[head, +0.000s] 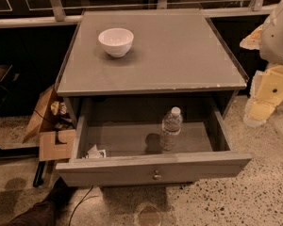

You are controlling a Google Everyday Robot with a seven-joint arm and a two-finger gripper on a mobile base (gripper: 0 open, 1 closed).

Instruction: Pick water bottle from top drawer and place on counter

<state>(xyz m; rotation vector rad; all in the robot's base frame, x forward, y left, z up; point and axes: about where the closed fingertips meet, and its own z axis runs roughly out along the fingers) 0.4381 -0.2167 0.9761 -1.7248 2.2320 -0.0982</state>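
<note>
Standing upright in the open top drawer, the water bottle sits right of centre on the drawer floor, white cap on, well apart from the side walls. The drawer is pulled out fully, with a round knob mid-front panel. A small crumpled white item lies in the drawer's front-left corner, away from the bottle. The counter above it is flat and grey with chipped edges; a white bowl rests on it toward the back-left. The gripper is at the right frame edge with the white arm, beside the cabinet's right side, partly cut off, and apart from both drawer and bottle; it is fully open. It is touching nothing visible. On the floor left of the cabinet lies an opened cardboard box. A thin cable runs across the speckled floor below the drawer front. A dark shoe shows at the bottom left.
</note>
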